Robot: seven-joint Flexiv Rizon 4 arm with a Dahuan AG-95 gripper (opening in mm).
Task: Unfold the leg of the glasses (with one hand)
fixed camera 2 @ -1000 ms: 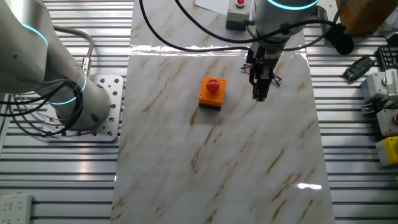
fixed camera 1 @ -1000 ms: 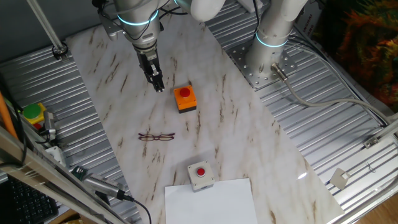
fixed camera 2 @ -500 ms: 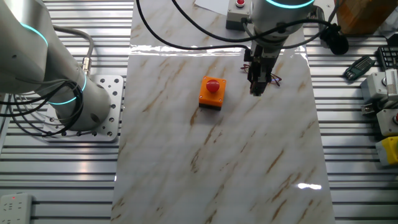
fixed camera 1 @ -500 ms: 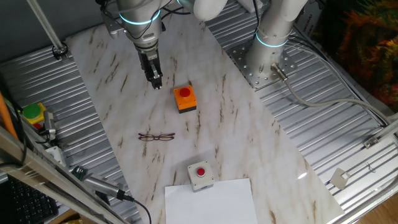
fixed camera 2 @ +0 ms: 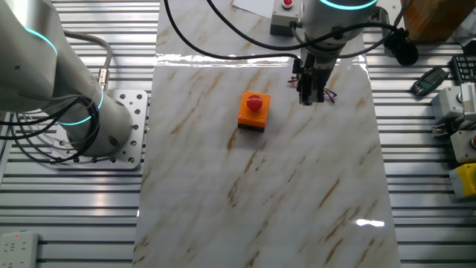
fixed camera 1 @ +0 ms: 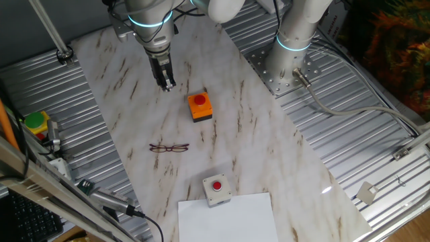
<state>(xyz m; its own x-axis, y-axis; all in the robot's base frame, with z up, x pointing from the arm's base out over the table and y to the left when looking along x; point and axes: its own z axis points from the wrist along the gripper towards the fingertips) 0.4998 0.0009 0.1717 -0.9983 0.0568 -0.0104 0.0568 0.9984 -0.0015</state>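
Note:
The glasses (fixed camera 1: 168, 148) are a thin dark wire frame lying flat on the marble sheet, legs folded, to the near left of the orange button box (fixed camera 1: 199, 106). My gripper (fixed camera 1: 166, 85) hangs well above the table, beyond the glasses and left of the orange box. Its fingers are close together with nothing between them. In the other fixed view the gripper (fixed camera 2: 306, 99) covers most of the glasses, and only bits of frame (fixed camera 2: 329, 95) show to its left and right.
A grey box with a red button (fixed camera 1: 216, 187) and a white paper sheet (fixed camera 1: 228, 218) lie at the near end of the marble sheet (fixed camera 1: 269, 154). A second arm's base (fixed camera 1: 290, 64) stands on the right. Tools and cables lie on the ribbed metal at the left.
My gripper has stayed at about the same height over the last second. The glasses and both button boxes have not moved.

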